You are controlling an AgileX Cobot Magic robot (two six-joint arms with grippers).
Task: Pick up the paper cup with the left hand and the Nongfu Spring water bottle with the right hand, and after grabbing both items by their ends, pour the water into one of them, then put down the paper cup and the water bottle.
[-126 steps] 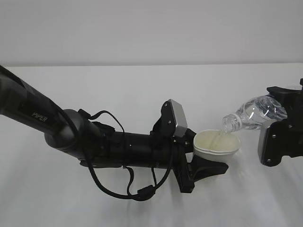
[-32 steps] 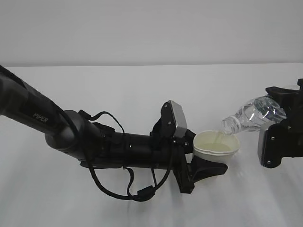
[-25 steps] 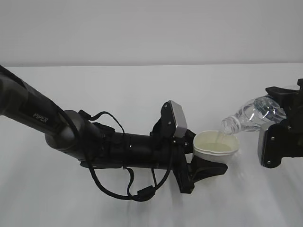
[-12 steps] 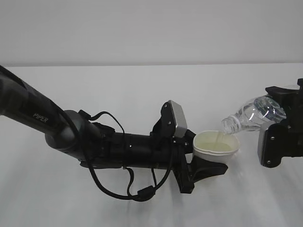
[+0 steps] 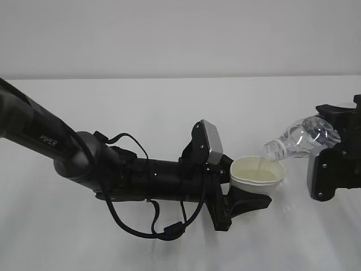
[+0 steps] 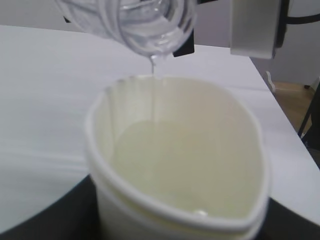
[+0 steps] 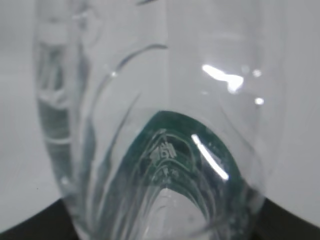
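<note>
My left gripper [image 5: 255, 189] is shut on the white paper cup [image 5: 257, 174], held upright just above the table. The cup [image 6: 175, 165] is squeezed to an oval, and a black finger [image 6: 45, 220] shows beside its lower wall. My right gripper [image 5: 333, 138] is shut on the base end of the Nongfu Spring water bottle [image 5: 299, 138]. The bottle is tipped neck-down to the left, with its open mouth [image 6: 150, 30] over the cup's far rim. A thin stream of water [image 6: 152, 85] runs into the cup, which holds pale liquid. The clear bottle [image 7: 185, 150] fills the right wrist view.
The white table [image 5: 169, 107] runs back to a pale wall. My left arm, marked PIPER [image 5: 45, 138], lies low across the left half, with a looped black cable [image 5: 152, 226] under it. The table's right edge [image 6: 287, 130] shows in the left wrist view.
Both arms hold almost still. The thin stream keeps running from the bottle into the cup, and the bottle's tilt looks the same as a second ago.
</note>
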